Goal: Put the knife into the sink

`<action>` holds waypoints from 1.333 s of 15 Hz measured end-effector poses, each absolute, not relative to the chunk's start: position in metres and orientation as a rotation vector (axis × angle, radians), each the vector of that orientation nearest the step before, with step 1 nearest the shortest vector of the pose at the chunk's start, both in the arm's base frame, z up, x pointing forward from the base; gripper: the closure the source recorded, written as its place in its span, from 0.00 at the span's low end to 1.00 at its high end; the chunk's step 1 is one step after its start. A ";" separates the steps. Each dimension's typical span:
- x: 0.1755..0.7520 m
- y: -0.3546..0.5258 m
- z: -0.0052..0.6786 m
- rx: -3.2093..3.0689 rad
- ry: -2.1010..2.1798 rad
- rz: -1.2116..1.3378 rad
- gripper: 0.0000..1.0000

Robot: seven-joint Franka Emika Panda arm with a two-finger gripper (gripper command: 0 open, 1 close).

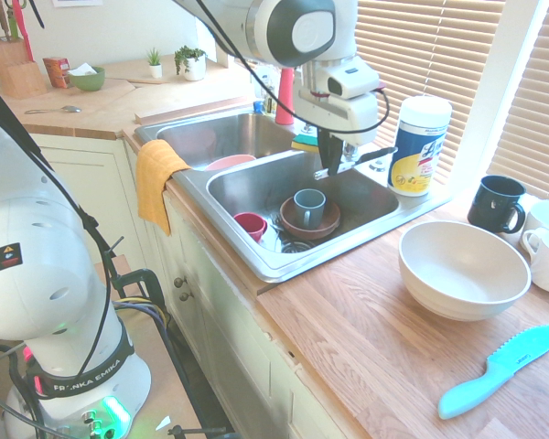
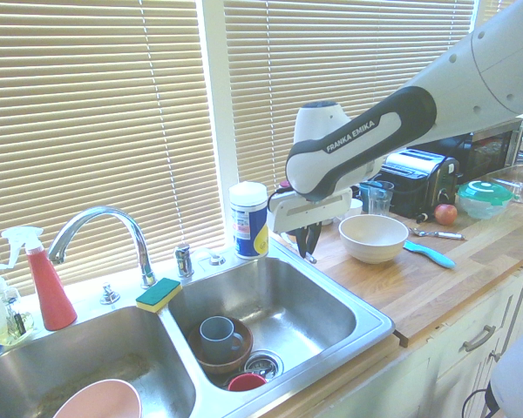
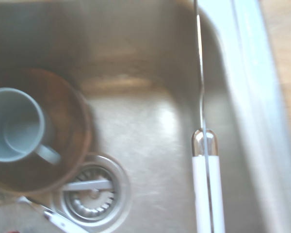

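My gripper (image 1: 334, 163) hangs over the near-window side of the sink's (image 1: 284, 267) right basin, shut on the knife (image 1: 371, 158). The knife lies roughly level in the fingers, sticking out toward the wipes canister. In the wrist view the knife (image 3: 206, 189) shows a white handle with a silvery collar and a thin blade seen edge-on, running along the basin wall above the sink floor (image 3: 150, 131). From the other side, the gripper (image 2: 309, 246) is above the basin's back right corner, a clear gap above the sink (image 2: 366, 326) floor.
A grey mug (image 1: 308, 206) stands in a brown bowl beside a red cup (image 1: 250, 224) near the drain (image 3: 94, 194). A wipes canister (image 1: 419, 144), white bowl (image 1: 464, 267), turquoise knife (image 1: 499, 370) and mugs sit on the counter. The tap (image 2: 105, 231) and sponge (image 2: 159, 294) are behind the divider.
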State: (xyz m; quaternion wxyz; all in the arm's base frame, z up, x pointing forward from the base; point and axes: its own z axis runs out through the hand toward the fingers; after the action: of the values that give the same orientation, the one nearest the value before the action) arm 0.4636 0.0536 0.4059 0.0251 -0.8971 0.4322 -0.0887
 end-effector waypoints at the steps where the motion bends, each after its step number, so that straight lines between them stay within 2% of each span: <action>1: 0.461 0.065 0.387 -2.770 1.338 -0.277 1.00; 5: 0.449 0.101 0.324 -2.768 1.369 -0.242 1.00; 11: 0.450 0.122 0.267 -2.764 1.378 -0.219 1.00; 20: 0.494 0.124 0.144 -2.751 1.425 -0.115 1.00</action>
State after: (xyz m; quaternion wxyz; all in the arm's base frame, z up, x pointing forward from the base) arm 0.4936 0.1237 0.1438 0.0206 -0.8872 0.4594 -0.0371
